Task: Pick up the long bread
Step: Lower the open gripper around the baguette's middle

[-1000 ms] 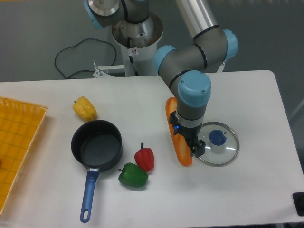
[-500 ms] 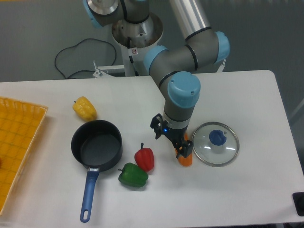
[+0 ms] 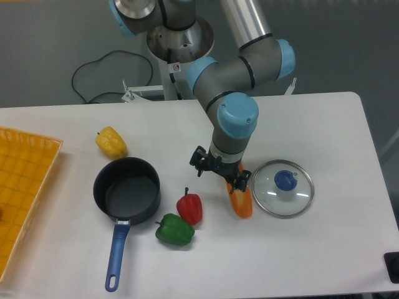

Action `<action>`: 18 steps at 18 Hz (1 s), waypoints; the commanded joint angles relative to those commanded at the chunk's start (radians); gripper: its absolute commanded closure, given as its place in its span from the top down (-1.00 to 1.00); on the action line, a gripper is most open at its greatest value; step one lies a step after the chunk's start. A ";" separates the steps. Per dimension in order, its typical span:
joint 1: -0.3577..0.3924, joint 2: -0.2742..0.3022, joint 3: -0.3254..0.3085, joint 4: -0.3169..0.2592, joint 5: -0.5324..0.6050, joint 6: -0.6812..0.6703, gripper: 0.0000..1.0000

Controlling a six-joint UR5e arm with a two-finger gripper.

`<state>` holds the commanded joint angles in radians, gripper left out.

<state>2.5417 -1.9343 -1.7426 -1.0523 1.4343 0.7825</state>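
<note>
The gripper (image 3: 219,174) hangs low over the white table (image 3: 324,137), near its middle, with the arm's blue-capped wrist (image 3: 235,116) directly above it. Its two black fingers (image 3: 198,159) are spread wide apart, one pointing toward the pan side and the other toward the lid side, so the jaws stand open and hold nothing.

The bread (image 3: 240,200) lies on the table right beneath the gripper. Only its near end shows clearly, an orange rounded tip sticking out below the fingers toward the front of the table; the rest is hidden under the wrist and gripper body. The finger on the lid side sits over or against the bread's edge, while the other finger is well off to the bread's left. Whether either finger touches the bread cannot be told from this view.

Just beside the bread on its right lies a glass lid (image 3: 283,188) with a blue knob, nearly touching it. To the bread's left sit a red pepper (image 3: 189,207) and a green pepper (image 3: 174,229), close together. Further left is a black pan (image 3: 127,190) with a blue handle, a yellow pepper (image 3: 111,142) behind it, and a yellow basket (image 3: 25,193) at the table's left edge.
</note>
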 joint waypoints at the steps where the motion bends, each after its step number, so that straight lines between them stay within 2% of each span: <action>1: 0.002 0.000 0.000 0.002 0.000 -0.002 1.00; 5: 0.003 -0.024 0.008 0.009 0.002 -0.003 1.00; 12: 0.003 -0.084 0.077 0.012 0.006 0.000 1.00; 15: 0.005 -0.115 0.106 0.012 0.055 0.000 1.00; 18: 0.017 -0.132 0.121 0.034 0.063 0.000 1.00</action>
<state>2.5586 -2.0662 -1.6215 -1.0186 1.4972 0.7823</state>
